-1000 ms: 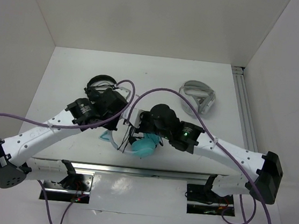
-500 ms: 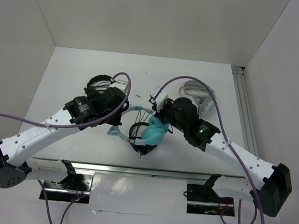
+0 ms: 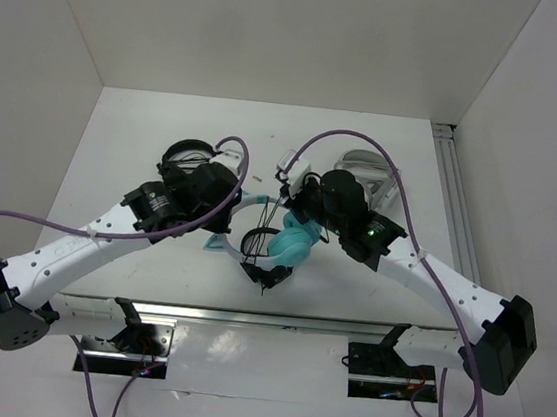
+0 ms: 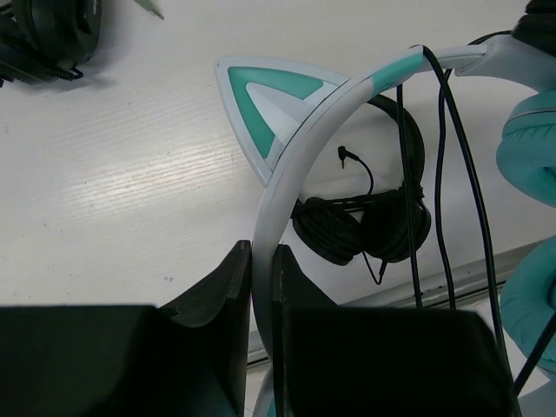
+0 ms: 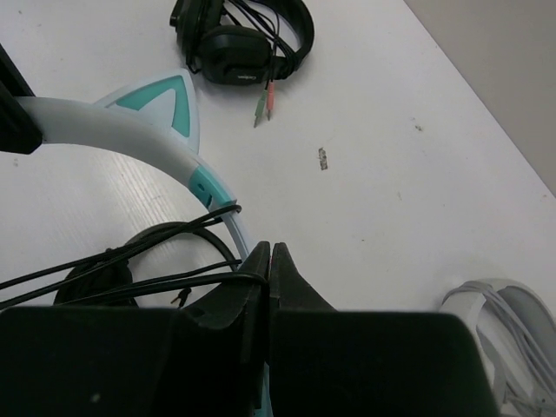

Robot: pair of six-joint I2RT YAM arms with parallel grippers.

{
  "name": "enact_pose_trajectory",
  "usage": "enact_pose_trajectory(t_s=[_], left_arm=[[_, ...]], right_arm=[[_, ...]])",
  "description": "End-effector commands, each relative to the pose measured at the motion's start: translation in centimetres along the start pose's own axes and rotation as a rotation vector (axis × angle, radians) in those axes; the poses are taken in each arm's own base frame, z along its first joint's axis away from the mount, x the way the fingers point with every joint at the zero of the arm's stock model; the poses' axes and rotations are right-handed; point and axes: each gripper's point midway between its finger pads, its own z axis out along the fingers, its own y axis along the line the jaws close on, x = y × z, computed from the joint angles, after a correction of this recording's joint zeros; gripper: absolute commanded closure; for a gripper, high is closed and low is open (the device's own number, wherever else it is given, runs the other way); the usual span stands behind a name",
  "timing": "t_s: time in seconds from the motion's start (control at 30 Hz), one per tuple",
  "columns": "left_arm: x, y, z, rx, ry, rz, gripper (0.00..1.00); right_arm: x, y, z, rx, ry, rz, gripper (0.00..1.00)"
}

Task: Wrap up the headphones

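The headphones [image 3: 295, 246] hang above the table centre, teal ear cups low and the pale headband [image 4: 304, 130] with a cat ear [image 4: 261, 100] arching up. My left gripper [image 4: 263, 254] is shut on the headband's middle. Two runs of the thin black cable [image 4: 439, 174] cross over the band near the ear cups [image 4: 532, 148]. My right gripper [image 5: 270, 254] is shut on that cable [image 5: 130, 254] just behind the band [image 5: 130, 130]; in the top view it [image 3: 290, 198] sits behind the cups.
Small black headphones [image 3: 261, 259] lie on the table under the held pair. A larger black headset [image 3: 189, 156] with pink and green plugs [image 5: 263, 104] sits at the back left. Grey-white headphones [image 3: 368, 173] lie at the back right. A metal rail [image 3: 455, 208] lines the right edge.
My right gripper has moved a little farther toward the back right, drawing the cable over the headband. The ear cups shifted right. The left gripper barely moved.
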Motion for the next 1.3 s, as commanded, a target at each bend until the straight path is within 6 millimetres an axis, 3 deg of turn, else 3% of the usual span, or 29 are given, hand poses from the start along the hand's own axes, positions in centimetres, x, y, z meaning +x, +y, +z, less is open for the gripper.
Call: enact_pose_trajectory(t_s=[0.0, 0.17, 0.33, 0.43, 0.57, 0.7, 0.73, 0.8, 0.97, 1.1, 1.13, 1.27], left_arm=[[2.0, -0.6, -1.9, 0.064, 0.049, 0.143, 1.00], [1.2, -0.8, -2.4, 0.017, -0.021, 0.223, 1.00], [1.2, -0.5, -1.5, -0.050, -0.036, 0.292, 1.00], [1.9, -1.1, -1.2, -0.025, -0.030, 0.336, 1.00], [2.2, -2.7, -2.1, 0.101, -0.056, 0.390, 1.00], [1.8, -2.6, -2.7, 0.110, -0.080, 0.404, 1.00], [1.8, -2.6, -2.6, 0.105, -0.069, 0.409, 1.00], [2.2, -2.1, -2.4, 0.083, -0.049, 0.430, 1.00], [2.8, -4.2, -2.8, 0.216, -0.037, 0.457, 1.00], [2.9, -4.7, -3.8, 0.282, -0.056, 0.472, 1.00], [2.9, -4.7, -3.8, 0.282, -0.056, 0.472, 1.00], [2.8, -4.1, -3.6, 0.244, -0.060, 0.463, 1.00]], right_arm=[[-2.8, -6.3, -0.5, 0.241, -0.051, 0.001, 0.98], [-2.3, -6.8, 0.2, 0.270, -0.042, -0.017, 0.98], [-2.5, -7.0, 0.3, 0.278, -0.061, -0.037, 0.98], [-2.0, -6.8, 0.4, 0.266, -0.047, -0.081, 0.98], [-1.3, -6.4, 0.5, 0.243, -0.027, -0.118, 0.98], [-3.8, -4.9, -0.7, 0.169, -0.109, -0.164, 0.98], [-3.5, -4.8, -0.6, 0.168, -0.108, -0.164, 0.98], [-4.3, -5.6, -1.2, 0.209, -0.126, -0.182, 0.98], [-2.8, -5.7, -0.8, 0.218, -0.084, -0.211, 0.98], [-2.9, -6.3, -0.9, 0.245, -0.099, -0.197, 0.98], [-2.5, -6.5, -0.7, 0.257, -0.084, -0.196, 0.85], [-1.4, -6.8, 0.0, 0.276, -0.037, -0.185, 0.82]])
